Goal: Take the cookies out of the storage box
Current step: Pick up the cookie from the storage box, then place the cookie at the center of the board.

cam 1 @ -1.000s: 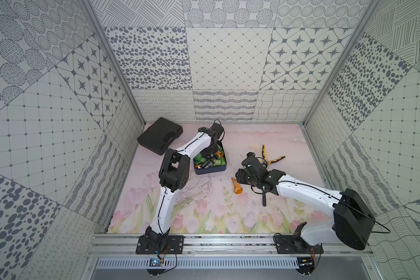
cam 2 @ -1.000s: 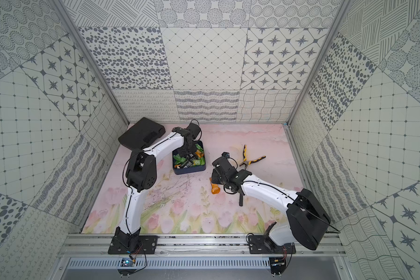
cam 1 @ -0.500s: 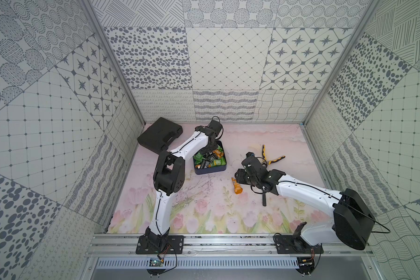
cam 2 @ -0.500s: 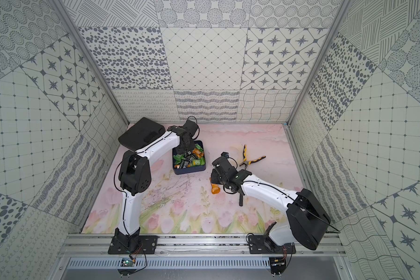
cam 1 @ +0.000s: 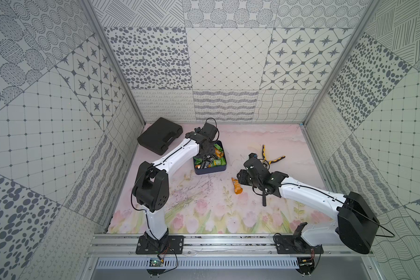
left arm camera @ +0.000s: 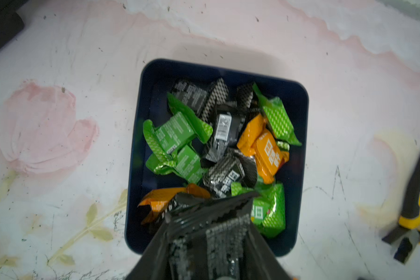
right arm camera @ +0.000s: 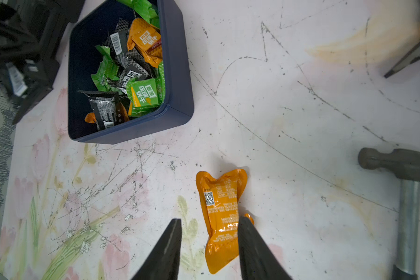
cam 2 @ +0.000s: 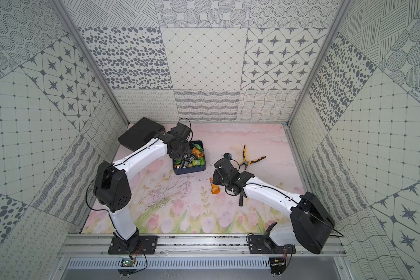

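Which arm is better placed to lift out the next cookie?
Left. The left gripper is over the box, shut on a black packet. The right gripper stands open over an orange packet on the table, outside the box.

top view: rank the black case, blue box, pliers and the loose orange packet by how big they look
1. black case
2. blue box
3. pliers: thin and partly hidden, but they span more than the packet, so this place is less sure
4. orange packet

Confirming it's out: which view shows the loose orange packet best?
Right wrist view: the orange packet lies close and sharp on the mat. In both top views it is small; the left wrist view misses it.
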Robot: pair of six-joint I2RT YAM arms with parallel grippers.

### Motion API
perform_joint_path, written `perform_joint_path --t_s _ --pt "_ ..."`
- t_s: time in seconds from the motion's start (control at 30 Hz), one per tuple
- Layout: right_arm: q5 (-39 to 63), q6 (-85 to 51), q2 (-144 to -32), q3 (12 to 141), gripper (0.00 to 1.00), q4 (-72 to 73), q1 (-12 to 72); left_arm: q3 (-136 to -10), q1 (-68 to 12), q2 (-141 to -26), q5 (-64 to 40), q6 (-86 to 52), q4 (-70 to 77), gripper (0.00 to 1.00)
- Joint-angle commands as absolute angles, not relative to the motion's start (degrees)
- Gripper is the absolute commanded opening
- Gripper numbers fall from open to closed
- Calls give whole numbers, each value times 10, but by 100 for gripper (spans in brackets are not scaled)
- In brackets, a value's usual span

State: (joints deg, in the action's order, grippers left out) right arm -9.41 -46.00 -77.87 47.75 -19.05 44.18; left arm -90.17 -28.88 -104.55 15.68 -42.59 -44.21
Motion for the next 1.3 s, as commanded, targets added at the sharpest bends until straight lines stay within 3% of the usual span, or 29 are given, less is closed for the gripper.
perform_joint_path --t_s 0.0,0.23,0.43,0.93,1.27 --pt "-113 -474 -757 462 42 -175 437 -826 -332 -976 128 -382 -441 40" --pt "-104 -473 -741 445 42 -203 426 -718 -436 -923 137 -428 -439 41" --pt "-94 -472 -721 428 41 -223 421 -666 -498 -955 127 -475 -394 41" --pt "-104 -502 -639 379 40 -241 421 -694 -514 -1093 107 -451 -287 42" --pt "-112 -493 -620 383 40 -248 421 -713 -514 -1104 134 -455 -293 61"
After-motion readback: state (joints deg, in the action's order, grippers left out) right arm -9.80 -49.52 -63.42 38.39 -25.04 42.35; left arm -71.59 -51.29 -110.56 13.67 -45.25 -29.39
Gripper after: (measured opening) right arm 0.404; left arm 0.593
